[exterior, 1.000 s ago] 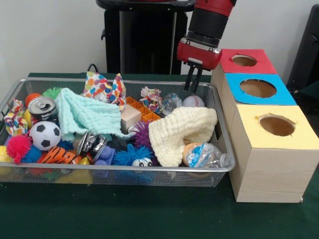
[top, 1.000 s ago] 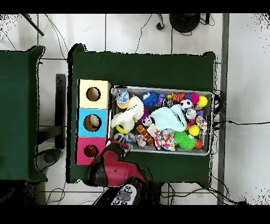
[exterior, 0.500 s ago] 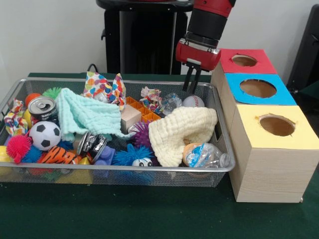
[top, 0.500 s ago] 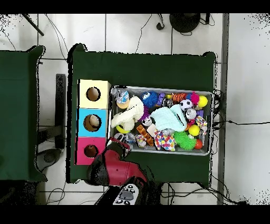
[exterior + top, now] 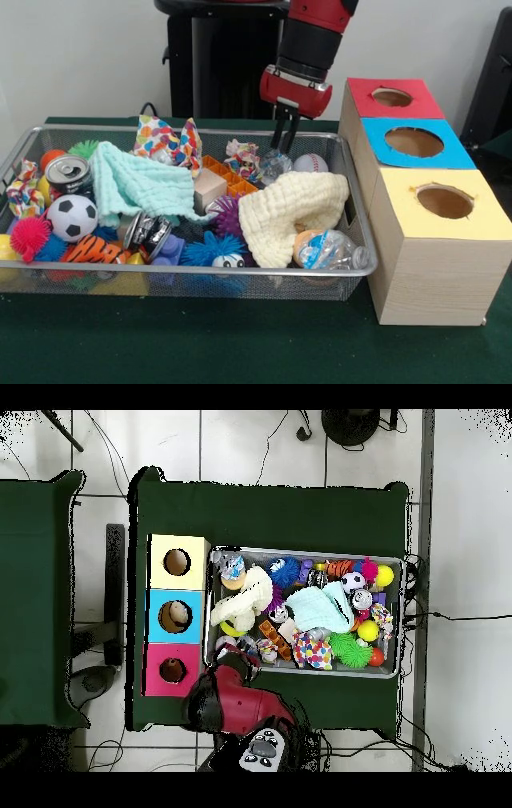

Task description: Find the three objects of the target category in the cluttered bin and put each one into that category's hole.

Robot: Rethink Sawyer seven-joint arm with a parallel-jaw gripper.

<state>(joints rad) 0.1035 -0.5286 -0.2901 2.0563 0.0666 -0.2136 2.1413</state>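
The pincer hangs over the far edge of the wire bin, its fingers close together and holding nothing; just below it lie a crumpled clear bottle and a baseball; a cream cloth lies in the bin's right part beside a mint cloth; a soccer ball and a can lie at the other end; on the green counter beside the bin stand three boxes with holes, red, blue and yellow; from overhead the blue hole holds something pale.
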